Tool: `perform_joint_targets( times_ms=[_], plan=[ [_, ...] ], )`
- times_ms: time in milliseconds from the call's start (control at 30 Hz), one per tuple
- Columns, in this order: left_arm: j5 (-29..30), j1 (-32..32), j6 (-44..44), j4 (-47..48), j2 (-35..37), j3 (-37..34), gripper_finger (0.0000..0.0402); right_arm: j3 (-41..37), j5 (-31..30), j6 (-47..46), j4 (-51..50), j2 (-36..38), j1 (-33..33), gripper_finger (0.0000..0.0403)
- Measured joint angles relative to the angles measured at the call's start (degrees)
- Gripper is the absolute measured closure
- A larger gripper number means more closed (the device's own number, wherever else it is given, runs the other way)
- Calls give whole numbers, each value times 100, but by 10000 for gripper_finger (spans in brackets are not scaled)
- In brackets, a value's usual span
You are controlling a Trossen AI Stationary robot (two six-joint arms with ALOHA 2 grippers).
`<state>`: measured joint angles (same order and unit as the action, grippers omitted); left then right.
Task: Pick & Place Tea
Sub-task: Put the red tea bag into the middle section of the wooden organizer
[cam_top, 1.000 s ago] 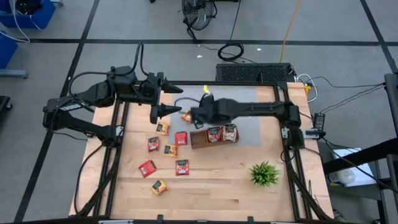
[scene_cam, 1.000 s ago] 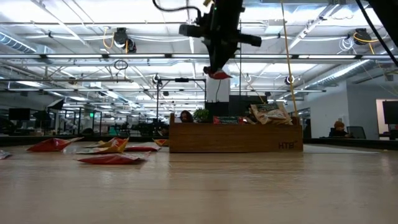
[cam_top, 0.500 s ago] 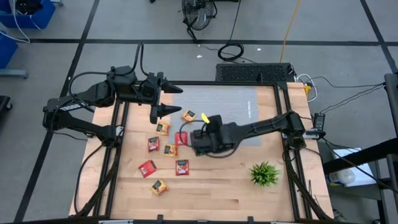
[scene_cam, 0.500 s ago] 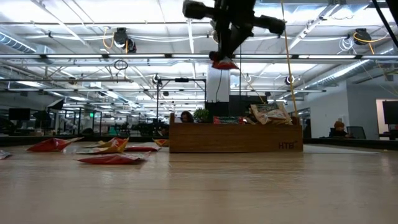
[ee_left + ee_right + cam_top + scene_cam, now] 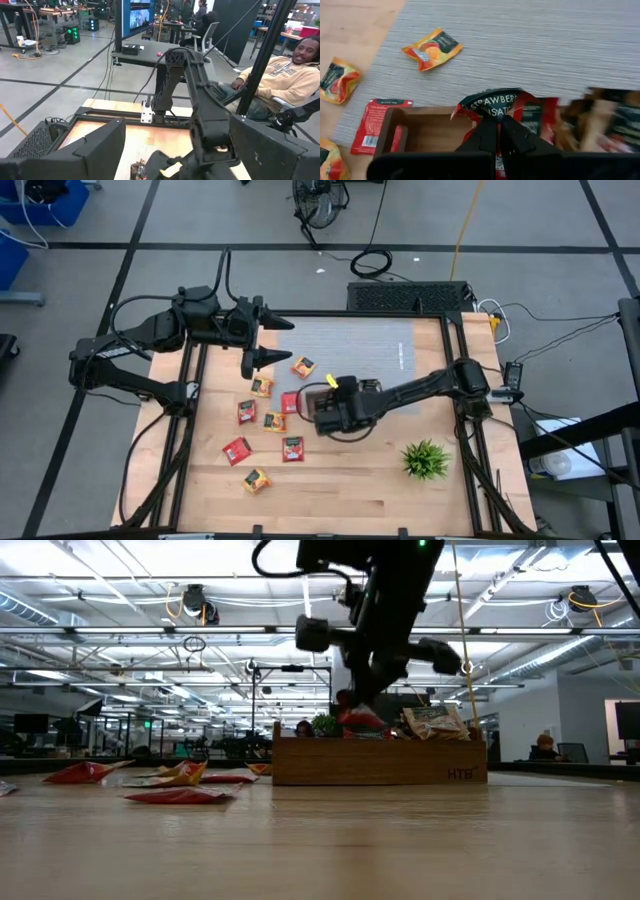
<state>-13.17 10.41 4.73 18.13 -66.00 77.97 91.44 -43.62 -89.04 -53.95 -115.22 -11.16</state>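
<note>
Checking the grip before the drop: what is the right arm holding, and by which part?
A red tea sachet, pinched at one edge by the right gripper above the wooden tray.

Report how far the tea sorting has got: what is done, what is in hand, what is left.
Done: several sachets already stand in the wooden tray.

In hand: the right gripper is shut on a red strawberry sachet, held over the tray's empty end compartment.

Left: loose sachets on the table, among them an orange one on the grey mat and a red one. The left gripper waits open at the table's far left.
</note>
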Motion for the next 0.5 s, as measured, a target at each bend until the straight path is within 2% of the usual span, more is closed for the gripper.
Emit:
perform_joint_targets(
  times_ms=[167, 500],
  plan=[
    [0, 0, 1, 1, 0, 0, 50, -330, 20, 270, 419, 0, 151, 403],
    [3, 0, 2, 0, 0, 0, 50, -418, 318, 714, 602, -67, 256, 403]
  ],
)
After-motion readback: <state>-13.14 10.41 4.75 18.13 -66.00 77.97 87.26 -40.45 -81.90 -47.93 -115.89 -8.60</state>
